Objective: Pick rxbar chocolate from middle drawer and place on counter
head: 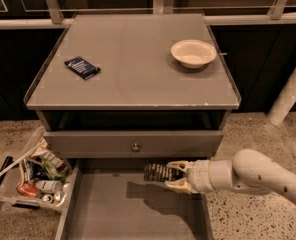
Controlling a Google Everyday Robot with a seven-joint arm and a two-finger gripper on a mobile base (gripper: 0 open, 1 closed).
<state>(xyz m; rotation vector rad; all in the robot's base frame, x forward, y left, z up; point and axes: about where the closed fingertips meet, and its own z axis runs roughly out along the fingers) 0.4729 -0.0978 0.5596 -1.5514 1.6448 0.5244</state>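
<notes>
My gripper (174, 176) reaches in from the right over the open middle drawer (113, 211). Its pale fingers (180, 185) are shut on the right end of the rxbar chocolate (157, 172), a flat black wrapper with pale lines. The bar is held level above the drawer floor, just below the drawer front with the knob (136, 147), and throws a shadow on the floor. The counter (133, 59) is the grey cabinet top above.
A dark blue packet (82, 67) lies at the counter's left. A white bowl (193, 53) stands at its right. A clear bin of clutter (30, 176) sits on the floor left of the drawer. A white post (290, 91) stands at the right.
</notes>
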